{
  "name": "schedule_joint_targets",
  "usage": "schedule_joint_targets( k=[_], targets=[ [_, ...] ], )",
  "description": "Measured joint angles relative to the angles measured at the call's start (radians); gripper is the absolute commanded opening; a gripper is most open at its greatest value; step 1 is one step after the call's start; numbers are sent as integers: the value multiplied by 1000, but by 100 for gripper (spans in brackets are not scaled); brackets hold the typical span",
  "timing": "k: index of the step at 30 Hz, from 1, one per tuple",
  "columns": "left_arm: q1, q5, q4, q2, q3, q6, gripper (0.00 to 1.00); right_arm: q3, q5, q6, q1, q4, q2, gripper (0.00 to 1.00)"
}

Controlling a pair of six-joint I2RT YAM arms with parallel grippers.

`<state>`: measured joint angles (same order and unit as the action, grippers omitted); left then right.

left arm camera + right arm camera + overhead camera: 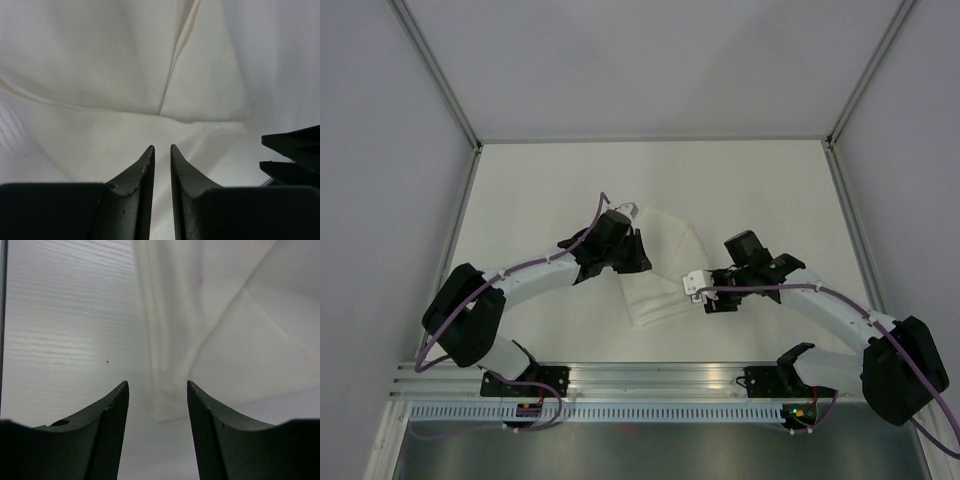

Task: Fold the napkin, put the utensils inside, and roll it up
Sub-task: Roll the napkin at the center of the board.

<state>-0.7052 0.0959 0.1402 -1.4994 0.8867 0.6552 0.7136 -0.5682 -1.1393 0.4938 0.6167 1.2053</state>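
The napkin lay in the middle of the bench, between our two arms. It looked folded over more than once, with one fold edge running across it and another meeting that edge from the far side. So we thought the folding part was done, or nearly done. We could not see the utensils anywhere, not on the cloth and not on the bench. That meant we had not yet put them inside, and the rolling up was left to do too.

Our left arm reached in from the near left, bent at the elbow, with its wrist low over the far left part of the napkin. The left claw had its fingers only a little way apart, with a thin gap between them. Nothing was in that gap, and the cloth lay just past the tips.

Our right arm reached in from the near right, and its wrist was low by the right edge of the napkin. The right claw was about half open and was pinching nothing. A corner of the napkin lay just under the space between its fingers
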Motion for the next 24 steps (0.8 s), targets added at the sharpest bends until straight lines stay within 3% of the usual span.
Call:
schedule_joint_targets(
  k=[7, 16, 24],
  targets=[
    [-45, 47, -73, -77, -89, 100, 23, -106, 68, 10, 162, -103, -50, 58],
    [-72, 108, -163, -155, -79, 126, 23, -256, 282, 105, 399, -406, -48, 56],
    [-76, 124, -174, -192, -66, 130, 23, -367, 456, 153, 462, -663, -41, 53]
  ],
)
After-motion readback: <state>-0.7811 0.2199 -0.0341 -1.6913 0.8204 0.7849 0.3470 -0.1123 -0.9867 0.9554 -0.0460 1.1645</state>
